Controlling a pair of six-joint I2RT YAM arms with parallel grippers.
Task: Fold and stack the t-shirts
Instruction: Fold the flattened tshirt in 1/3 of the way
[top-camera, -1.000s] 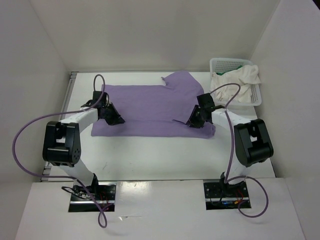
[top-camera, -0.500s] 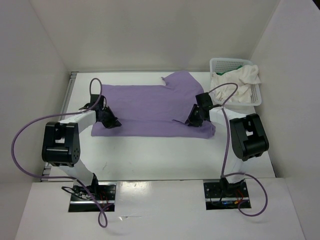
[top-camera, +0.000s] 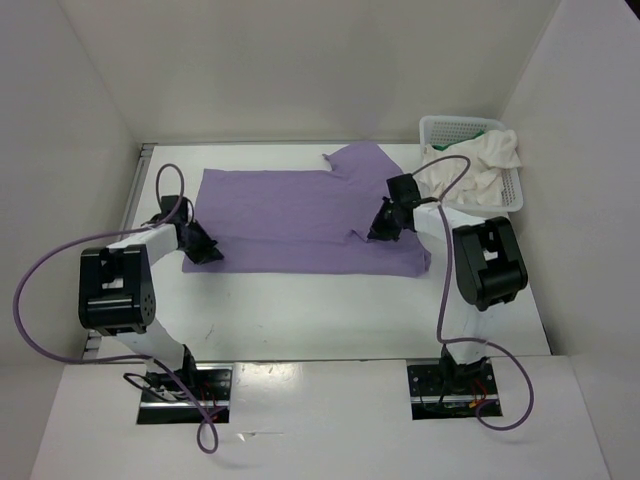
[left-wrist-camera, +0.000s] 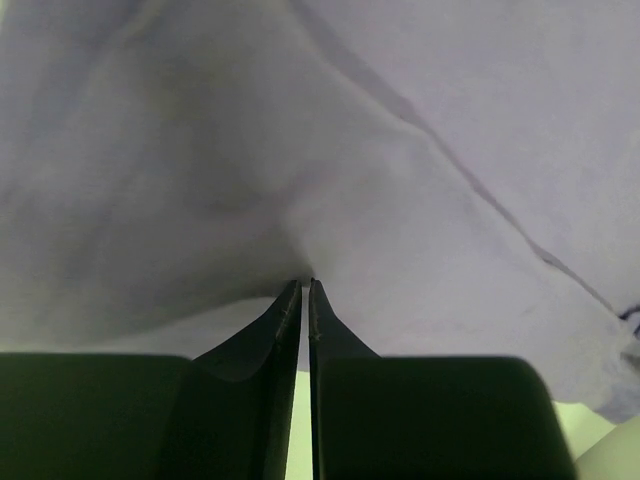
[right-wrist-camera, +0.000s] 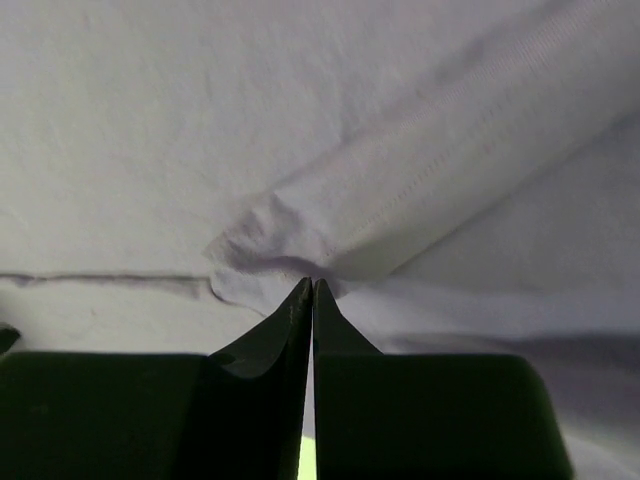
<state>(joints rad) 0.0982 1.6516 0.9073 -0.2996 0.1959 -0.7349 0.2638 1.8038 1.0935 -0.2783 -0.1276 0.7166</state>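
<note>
Spread flat on desk (top-camera: 300, 310): purple shirt (top-camera: 300, 215). Just now right end effector (top-camera: 383, 228) snapped closed on fold at shirt's right side; left end effector (top-camera: 203, 250) slid to near-left corner, resting shut on flat cloth. Grips aren't both set; fold likely can't start yet.

Top view: fixed camera above and behind the arm bases (top-camera: 185, 385), looking down over the whole table (top-camera: 300, 315); wrist views: each faces forward, very close to the lavender t-shirt (top-camera: 290, 215), the surface all three share.
</note>
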